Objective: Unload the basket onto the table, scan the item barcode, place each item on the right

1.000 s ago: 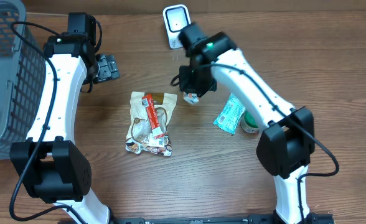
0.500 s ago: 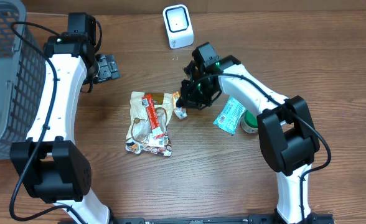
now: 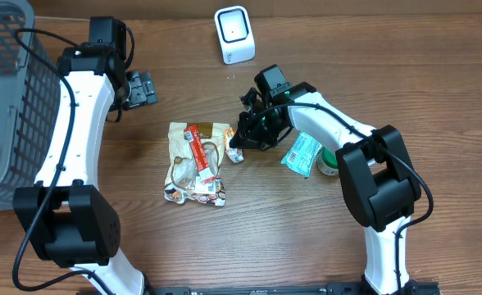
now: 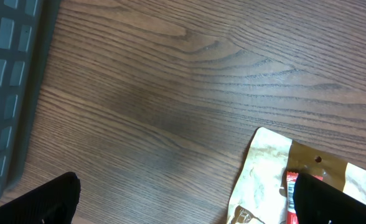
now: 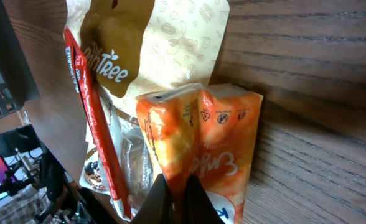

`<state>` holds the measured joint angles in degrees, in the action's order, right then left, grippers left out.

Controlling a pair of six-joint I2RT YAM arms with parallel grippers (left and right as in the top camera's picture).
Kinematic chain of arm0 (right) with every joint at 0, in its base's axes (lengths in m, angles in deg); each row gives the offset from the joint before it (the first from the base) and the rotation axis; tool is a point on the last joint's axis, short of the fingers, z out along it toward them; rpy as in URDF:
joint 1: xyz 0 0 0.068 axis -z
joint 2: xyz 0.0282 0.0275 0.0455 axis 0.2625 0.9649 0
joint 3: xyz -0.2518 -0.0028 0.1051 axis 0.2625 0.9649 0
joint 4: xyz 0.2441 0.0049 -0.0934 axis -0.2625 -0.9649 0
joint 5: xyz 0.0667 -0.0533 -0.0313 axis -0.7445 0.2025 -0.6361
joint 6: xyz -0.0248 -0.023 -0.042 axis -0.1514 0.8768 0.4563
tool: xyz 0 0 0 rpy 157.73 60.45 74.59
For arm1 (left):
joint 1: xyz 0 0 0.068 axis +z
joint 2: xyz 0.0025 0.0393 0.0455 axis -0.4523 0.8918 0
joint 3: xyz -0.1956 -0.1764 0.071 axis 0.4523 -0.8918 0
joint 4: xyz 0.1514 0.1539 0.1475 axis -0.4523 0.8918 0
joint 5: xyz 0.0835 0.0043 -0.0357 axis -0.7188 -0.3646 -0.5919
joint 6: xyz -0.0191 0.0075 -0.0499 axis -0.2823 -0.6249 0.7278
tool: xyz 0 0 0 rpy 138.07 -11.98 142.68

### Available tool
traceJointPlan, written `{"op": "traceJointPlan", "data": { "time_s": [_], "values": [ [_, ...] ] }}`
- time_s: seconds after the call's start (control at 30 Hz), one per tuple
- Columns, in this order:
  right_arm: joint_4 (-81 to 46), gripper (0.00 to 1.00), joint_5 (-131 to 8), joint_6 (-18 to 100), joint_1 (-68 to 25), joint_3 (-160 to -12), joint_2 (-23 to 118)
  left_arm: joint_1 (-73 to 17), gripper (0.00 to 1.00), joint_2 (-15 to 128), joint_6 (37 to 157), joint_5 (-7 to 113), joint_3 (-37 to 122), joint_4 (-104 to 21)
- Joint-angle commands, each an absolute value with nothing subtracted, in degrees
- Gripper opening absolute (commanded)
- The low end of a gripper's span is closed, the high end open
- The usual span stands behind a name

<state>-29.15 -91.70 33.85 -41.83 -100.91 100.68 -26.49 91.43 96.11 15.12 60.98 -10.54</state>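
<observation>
Right claw (image 5: 173,198) pinches the orange packet (image 5: 201,143) by one edge, against the snack bag (image 3: 196,160) mid-frame; could slip short of the scanner (image 3: 234,34). Left claw (image 3: 141,88) gapes empty.

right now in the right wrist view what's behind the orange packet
The cream and brown snack bag, with bare wooden table beside it. The orange packet covers part of the bag's near edge.
</observation>
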Motion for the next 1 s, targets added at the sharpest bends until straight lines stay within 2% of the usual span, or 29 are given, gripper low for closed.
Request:
{"op": "traceJointPlan", "data": {
  "time_s": [0.0,0.8,0.97],
  "values": [
    [-29.3,0.04,-91.8,34.0,-40.8,-100.4,99.8,-26.7,1.0,90.4,94.8,14.5,61.9,-10.4],
    [-34.2,0.11,-91.2,33.9,-37.2,-100.4,99.8,-26.7,1.0,90.4,94.8,14.5,61.9,-10.4],
    [-35.0,0.04,-96.4,33.9,-35.6,-100.4,99.8,-26.7,1.0,90.4,94.8,14.5,61.9,-10.4]
  ]
}}
